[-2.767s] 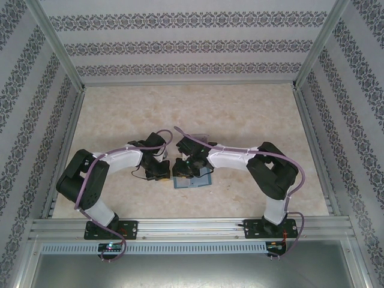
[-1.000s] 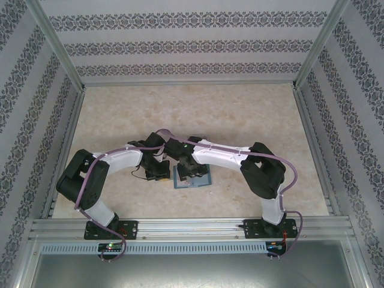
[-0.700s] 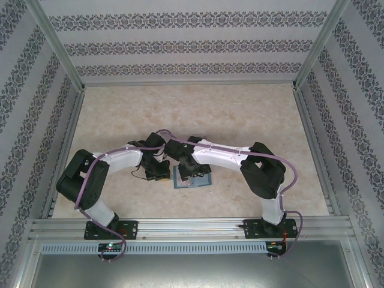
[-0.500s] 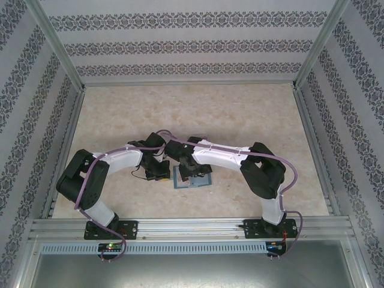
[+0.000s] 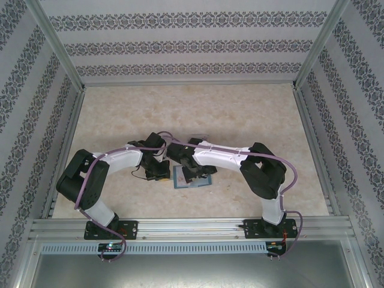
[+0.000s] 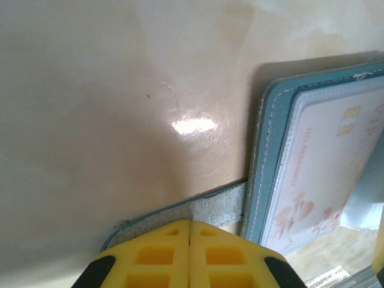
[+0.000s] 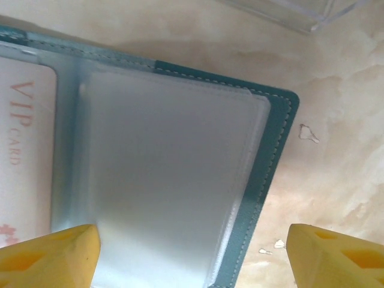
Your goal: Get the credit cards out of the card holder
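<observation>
The card holder (image 7: 264,150) lies open and flat near the middle of the surface (image 6: 90,120), between the two arms. One credit card (image 6: 324,168) sits in its left panel, and the right panel's clear pocket looks empty. I see no card lying out, so most of the job seems left. The left pincer (image 6: 191,252) is closed tight, apparently pinning the side tab (image 6: 219,207). The right pincer (image 7: 192,258) hangs spread wide over the right panel, holding nothing.
</observation>
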`<state>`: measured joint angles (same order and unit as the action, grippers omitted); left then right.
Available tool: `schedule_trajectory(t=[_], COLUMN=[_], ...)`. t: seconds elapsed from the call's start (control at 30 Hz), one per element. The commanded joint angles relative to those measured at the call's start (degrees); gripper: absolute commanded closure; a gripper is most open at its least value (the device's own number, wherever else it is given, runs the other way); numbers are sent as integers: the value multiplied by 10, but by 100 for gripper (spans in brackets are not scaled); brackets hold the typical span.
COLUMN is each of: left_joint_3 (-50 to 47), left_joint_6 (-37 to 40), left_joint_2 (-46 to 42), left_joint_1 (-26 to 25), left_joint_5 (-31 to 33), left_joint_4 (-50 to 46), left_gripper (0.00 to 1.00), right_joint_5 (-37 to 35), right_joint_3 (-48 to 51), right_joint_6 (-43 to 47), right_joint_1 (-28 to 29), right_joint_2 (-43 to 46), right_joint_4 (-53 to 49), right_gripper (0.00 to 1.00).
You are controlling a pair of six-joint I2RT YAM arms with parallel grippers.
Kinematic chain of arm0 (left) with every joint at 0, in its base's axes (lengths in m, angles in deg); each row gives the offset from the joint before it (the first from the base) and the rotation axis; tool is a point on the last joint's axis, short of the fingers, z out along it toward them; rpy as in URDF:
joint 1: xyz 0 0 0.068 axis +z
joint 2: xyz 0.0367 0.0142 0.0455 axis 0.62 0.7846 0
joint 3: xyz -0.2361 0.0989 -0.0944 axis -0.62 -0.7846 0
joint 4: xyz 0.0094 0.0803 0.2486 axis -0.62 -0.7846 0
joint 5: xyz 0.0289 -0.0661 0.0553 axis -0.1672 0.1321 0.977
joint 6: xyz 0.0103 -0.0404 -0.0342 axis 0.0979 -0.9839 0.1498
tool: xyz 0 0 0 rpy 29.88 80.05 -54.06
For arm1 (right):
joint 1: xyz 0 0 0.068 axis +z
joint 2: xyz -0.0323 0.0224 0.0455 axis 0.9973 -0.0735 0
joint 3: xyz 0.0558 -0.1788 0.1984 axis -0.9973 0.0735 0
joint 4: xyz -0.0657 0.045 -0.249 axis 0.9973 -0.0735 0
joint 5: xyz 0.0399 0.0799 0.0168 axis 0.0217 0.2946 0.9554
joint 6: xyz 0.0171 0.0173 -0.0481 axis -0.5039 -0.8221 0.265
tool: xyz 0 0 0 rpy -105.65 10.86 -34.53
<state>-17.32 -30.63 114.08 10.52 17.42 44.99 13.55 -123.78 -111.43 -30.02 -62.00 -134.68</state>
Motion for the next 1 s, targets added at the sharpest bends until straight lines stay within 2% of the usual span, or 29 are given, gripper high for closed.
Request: schedule_trajectory(t=[0.0,0.5,0.97], left_joint_3=[4,10,53], left_joint_6=[11,1,-23], left_joint_2=[-7,-23,-54], left_joint_1=[-6,-7,-19], left_joint_5=[8,7,-3], left_joint_4=[-8,-18,-35], left_gripper=[94,94,93], right_joint_5=[-20,-5,17], right_joint_3=[17,61,63], right_joint_6=[4,12,14], right_joint_1=[6,-4,-7], right_joint_2=[16,15,67], right_joint_4=[-22,21,37], right_gripper=[19,19,19])
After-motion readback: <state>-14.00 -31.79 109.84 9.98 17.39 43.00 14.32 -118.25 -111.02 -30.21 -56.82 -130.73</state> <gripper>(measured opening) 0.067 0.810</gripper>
